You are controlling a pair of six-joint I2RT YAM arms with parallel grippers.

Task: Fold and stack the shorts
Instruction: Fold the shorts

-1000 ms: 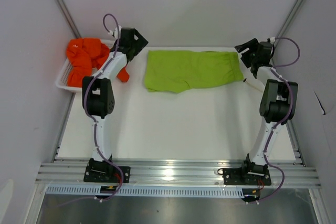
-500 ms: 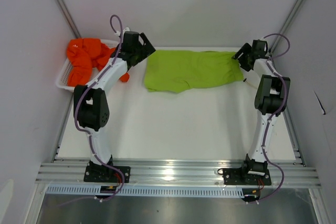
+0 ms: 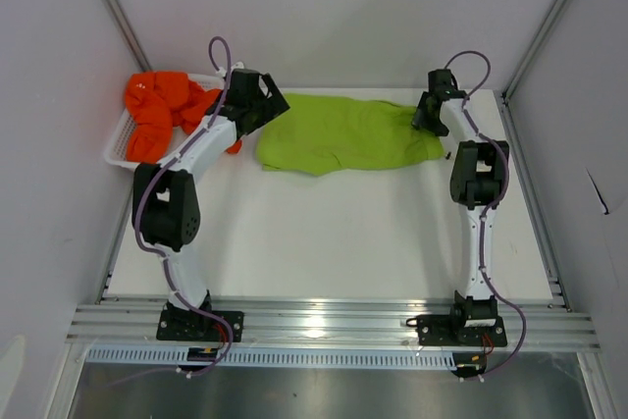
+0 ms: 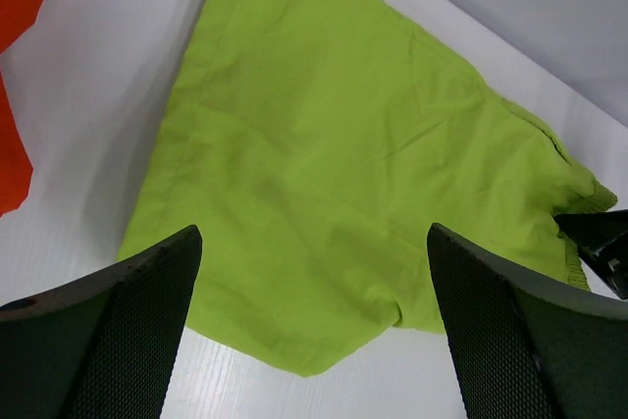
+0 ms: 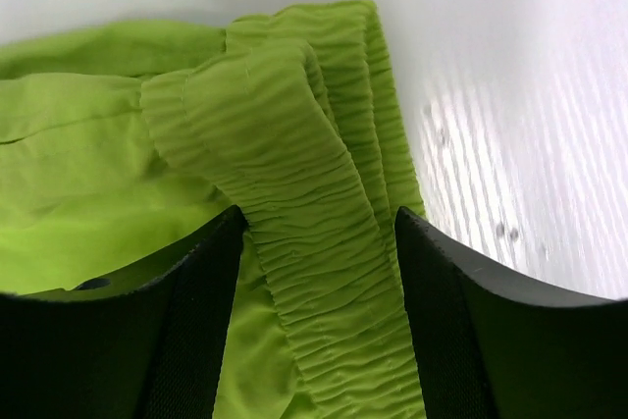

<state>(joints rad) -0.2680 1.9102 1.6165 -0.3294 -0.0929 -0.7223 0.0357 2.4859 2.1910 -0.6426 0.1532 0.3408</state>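
The lime green shorts lie rumpled on the white table, waist end toward the right arm. The left claw hangs over their left edge. The right claw touches their right end, where the cloth bunches. From above, neither claw's jaw gap can be made out. Left of the green pair, beyond the left arm, the orange shorts sit heaped in a white mesh basket, with 1 part spilling over its rim toward the green pair.
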